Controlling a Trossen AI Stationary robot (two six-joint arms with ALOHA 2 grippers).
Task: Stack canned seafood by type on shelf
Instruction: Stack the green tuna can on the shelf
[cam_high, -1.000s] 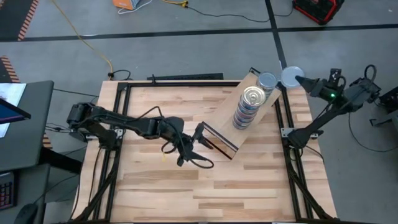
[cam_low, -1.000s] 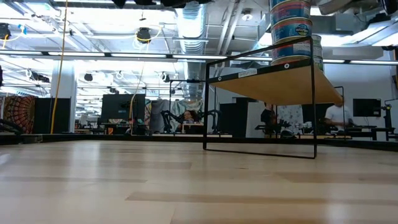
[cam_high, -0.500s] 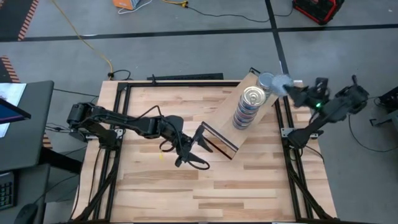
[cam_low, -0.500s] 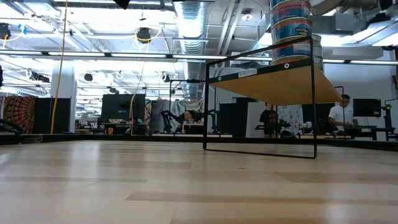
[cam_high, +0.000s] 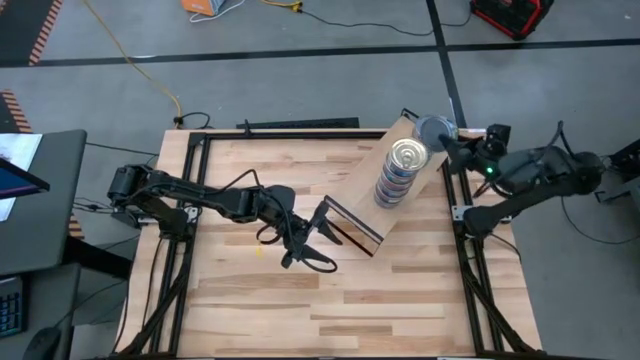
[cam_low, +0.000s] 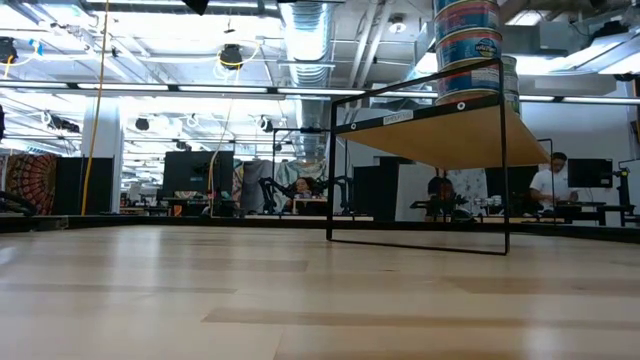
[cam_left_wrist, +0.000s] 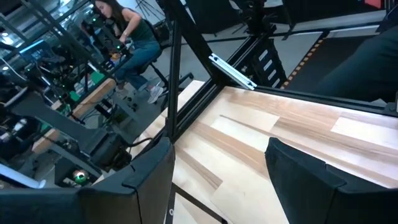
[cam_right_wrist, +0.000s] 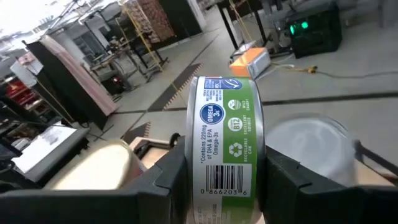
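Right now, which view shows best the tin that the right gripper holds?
The right wrist view: the tin sits clamped between the right gripper fingers, its green label readable. The high view shows only a small grey disc at the shelf corner. The low and left wrist views do not show it.

Robotics lab (open-plan): exposed ducts (cam_low: 305, 30), workbenches (cam_low: 590, 208).

Both arms are dark, near-black jointed links with black cables looping along them. The left arm (cam_high: 200, 200) ends in two broad, flat, matte-black fingers (cam_left_wrist: 134, 186). The right arm (cam_high: 540, 175) carries a small green light, perhaps an indicator, at about three o'clock of the table.
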